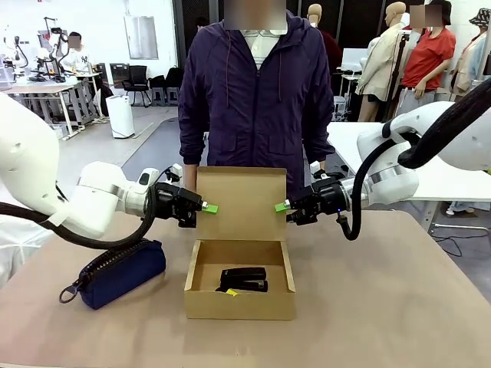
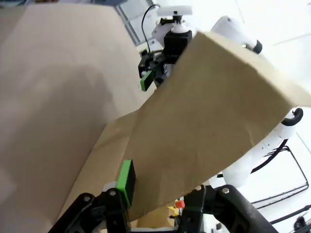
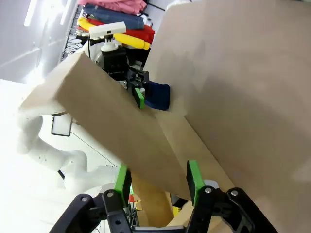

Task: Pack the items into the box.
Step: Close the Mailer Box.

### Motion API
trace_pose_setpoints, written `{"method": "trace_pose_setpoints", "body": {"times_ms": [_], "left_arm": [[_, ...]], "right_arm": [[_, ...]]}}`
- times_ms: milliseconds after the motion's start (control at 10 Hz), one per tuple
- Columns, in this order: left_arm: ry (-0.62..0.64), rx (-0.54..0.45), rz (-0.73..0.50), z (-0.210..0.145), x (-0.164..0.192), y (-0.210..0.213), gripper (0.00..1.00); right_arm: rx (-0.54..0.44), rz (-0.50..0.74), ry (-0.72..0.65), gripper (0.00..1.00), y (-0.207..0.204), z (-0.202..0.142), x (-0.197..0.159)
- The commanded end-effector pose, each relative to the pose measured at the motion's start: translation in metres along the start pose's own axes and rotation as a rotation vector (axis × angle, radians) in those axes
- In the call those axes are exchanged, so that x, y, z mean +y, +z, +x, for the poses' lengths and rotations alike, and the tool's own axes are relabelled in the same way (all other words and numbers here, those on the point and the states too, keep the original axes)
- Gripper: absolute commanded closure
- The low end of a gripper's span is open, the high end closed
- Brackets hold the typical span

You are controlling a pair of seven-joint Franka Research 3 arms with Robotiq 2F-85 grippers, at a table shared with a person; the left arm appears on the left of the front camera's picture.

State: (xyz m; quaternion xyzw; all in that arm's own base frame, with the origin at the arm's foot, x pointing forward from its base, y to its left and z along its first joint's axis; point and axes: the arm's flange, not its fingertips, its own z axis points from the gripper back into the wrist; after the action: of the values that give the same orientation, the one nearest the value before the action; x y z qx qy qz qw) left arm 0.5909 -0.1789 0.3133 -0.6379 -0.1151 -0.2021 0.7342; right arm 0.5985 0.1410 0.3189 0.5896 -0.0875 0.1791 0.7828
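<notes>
I see the box [image 1: 239, 287] near the middle of the tabletop [image 1: 383, 307], its flap [image 1: 242, 203] standing upright at the far side. The black stapler [image 1: 244, 280] lies inside on the box floor, and a small yellow bit [image 1: 230, 292] shows just at its near edge; I cannot tell whether that is the pen.

My left tool [image 1: 209, 207] sits at the flap's left edge, about halfway up. In the left wrist view the left tool [image 2: 155, 194] has the flap [image 2: 218, 111] between its fingers, one green pad [image 2: 126, 180] lying against the cardboard, jaws drawn narrow and clamped on the flap.

My right tool [image 1: 282, 206] sits at the flap's right edge at about the same height. In the right wrist view the right tool [image 3: 158, 182] straddles the flap's edge [image 3: 112, 126], a green pad [image 3: 193, 180] on either side of the cardboard, jaws moderately narrow; I cannot tell whether the pads actually press on it.

Each wrist view shows the other arm's tool at the far end of the flap [image 2: 148, 77] [image 3: 138, 94].

The navy pouch [image 1: 123, 272] lies on the tabletop left of the box, just under my left arm, apart from the box. A person [image 1: 257, 100] in a dark purple jacket stands at the far side, directly behind the flap.
</notes>
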Motion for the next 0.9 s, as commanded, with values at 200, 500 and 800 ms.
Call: {"method": "trace_pose_setpoints", "body": {"times_ms": [200, 500, 800], "left_arm": [[-0.038, -0.029, -0.003, -0.008, -0.004, 0.001, 0.49], [-0.038, -0.029, -0.003, -0.008, -0.004, 0.001, 0.49], [-0.192, -0.102, -0.04, -0.015, -0.005, 0.001, 0.49]], "right_arm": [[-0.012, -0.001, 0.009, 0.38, 0.0, -0.006, 0.0], [-0.012, -0.001, 0.009, 0.38, 0.0, -0.006, 0.0], [0.003, -0.002, 0.11, 0.38, -0.005, -0.012, -0.001]]}}
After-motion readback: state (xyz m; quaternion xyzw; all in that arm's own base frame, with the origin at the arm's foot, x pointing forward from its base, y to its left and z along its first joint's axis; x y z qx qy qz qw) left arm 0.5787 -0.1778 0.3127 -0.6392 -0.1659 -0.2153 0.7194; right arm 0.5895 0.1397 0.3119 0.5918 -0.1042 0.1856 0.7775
